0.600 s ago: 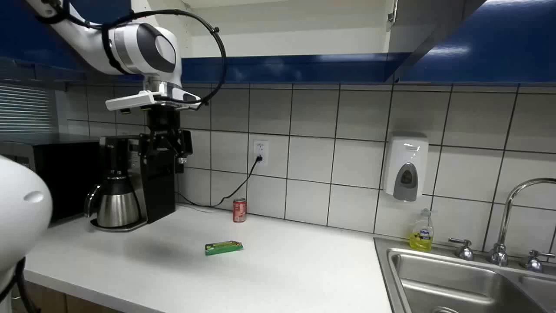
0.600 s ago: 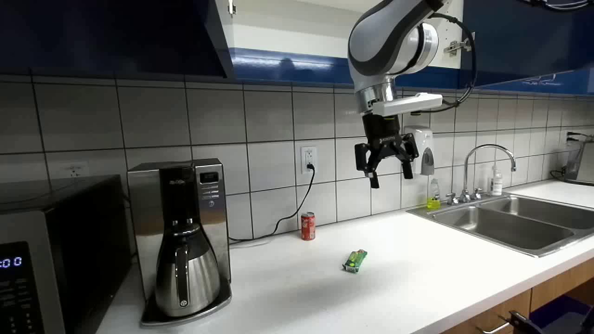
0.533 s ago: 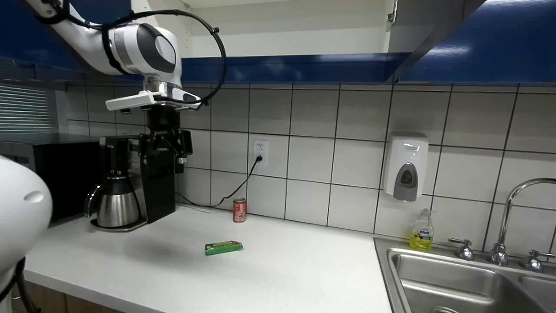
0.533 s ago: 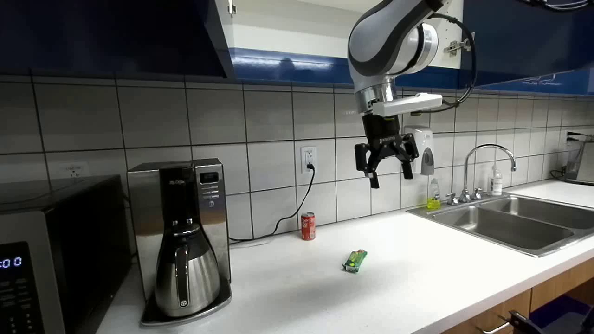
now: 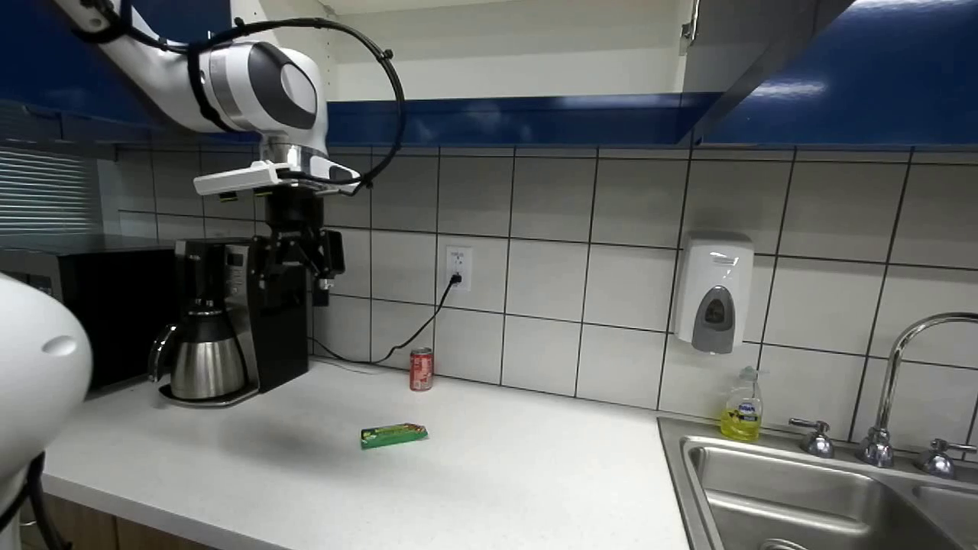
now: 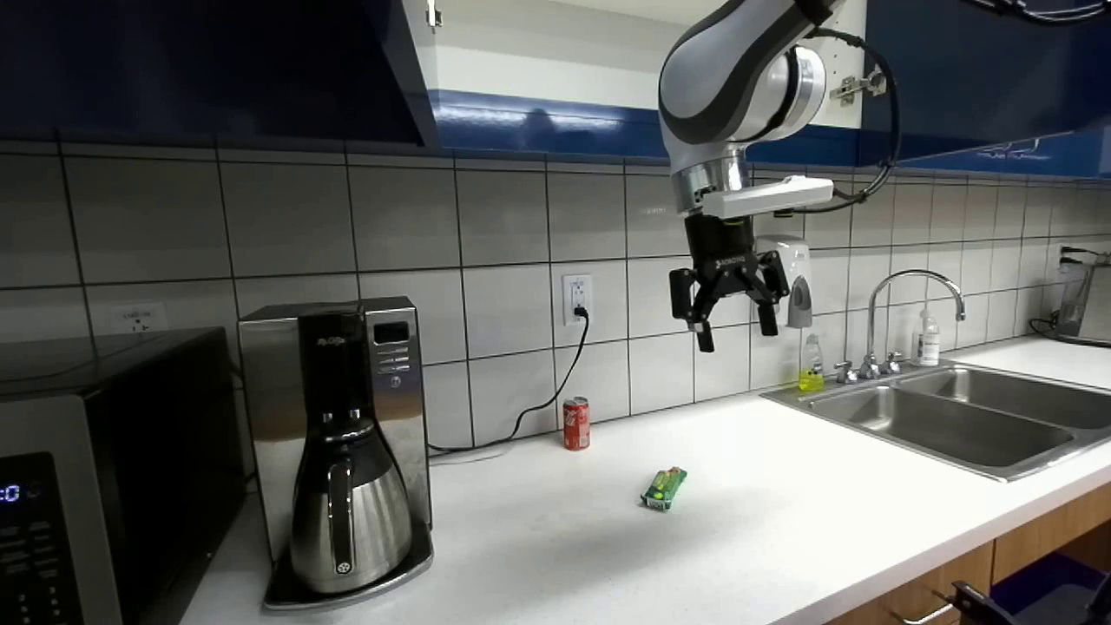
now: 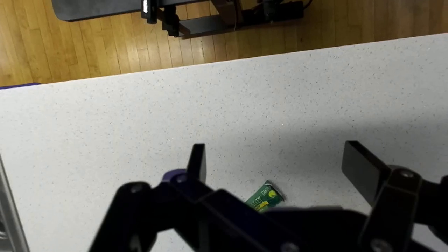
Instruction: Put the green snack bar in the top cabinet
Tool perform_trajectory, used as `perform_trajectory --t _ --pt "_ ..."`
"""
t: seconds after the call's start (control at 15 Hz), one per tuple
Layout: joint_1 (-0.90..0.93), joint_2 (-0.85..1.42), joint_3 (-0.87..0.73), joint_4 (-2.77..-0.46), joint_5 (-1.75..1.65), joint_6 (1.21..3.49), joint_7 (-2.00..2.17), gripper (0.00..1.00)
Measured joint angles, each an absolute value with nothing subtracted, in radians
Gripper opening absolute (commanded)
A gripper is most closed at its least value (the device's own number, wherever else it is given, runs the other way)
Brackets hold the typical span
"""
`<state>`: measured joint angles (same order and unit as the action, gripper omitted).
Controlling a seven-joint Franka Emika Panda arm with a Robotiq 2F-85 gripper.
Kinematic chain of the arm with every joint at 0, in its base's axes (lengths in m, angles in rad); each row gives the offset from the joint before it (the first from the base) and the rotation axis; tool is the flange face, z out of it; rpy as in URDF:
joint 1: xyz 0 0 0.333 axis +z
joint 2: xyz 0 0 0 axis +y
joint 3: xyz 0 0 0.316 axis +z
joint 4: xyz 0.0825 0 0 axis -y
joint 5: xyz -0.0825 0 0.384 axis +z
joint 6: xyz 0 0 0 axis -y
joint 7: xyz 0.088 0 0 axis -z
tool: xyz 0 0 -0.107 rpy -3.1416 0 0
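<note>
While the pincer (image 7: 274,157) hangs with jaws wide apart, holding nothing, the step looks like approach; at the wrist view's lower centre the green snack bar (image 7: 265,197) lies on the worktop (image 7: 227,105), likely calling next for descent and alignment; the top cabinet (image 5: 504,72) gapes, upper centre in an exterior view.

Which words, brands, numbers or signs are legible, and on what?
":0": microwave display, cut off at the frame edge.
"DAWN": soap bottle, faint.
"Mr. Coffee": coffee maker, soft.
"ROBOTIQ": black housing above the fingers, tiny.
Too small, blurred or partly hidden to read: green snack bar, red can, soap dispenser, microwave keys.
</note>
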<state>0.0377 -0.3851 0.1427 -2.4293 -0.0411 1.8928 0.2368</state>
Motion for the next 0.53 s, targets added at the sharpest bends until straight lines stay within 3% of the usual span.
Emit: perform_trajectory --t 0.53 --pt "0.001 -0.382 0.057 -2.466 -0.041 1.946 0.245 1.00"
